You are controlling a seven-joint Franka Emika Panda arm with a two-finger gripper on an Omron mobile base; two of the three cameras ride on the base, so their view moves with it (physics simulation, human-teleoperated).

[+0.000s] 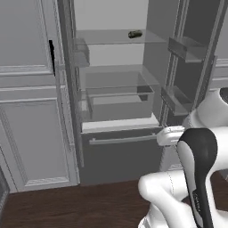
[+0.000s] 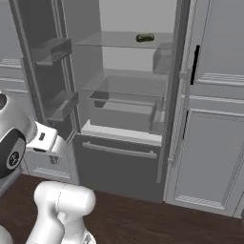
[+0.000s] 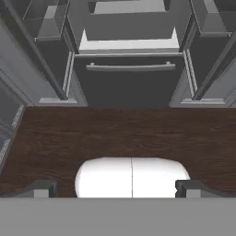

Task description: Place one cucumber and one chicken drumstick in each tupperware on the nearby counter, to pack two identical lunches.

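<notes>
Left base view | small dark-green cucumber (image 1: 135,34) on top glass fridge shelf (image 1: 107,39), long axis sideways, high above my pincer (image 3: 118,186) | fingers spread, holding nothing

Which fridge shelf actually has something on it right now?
The top glass shelf: a small dark object lies near its right end. The glass shelf below looks bare, and nothing is visible in the clear drawer underneath.
</notes>
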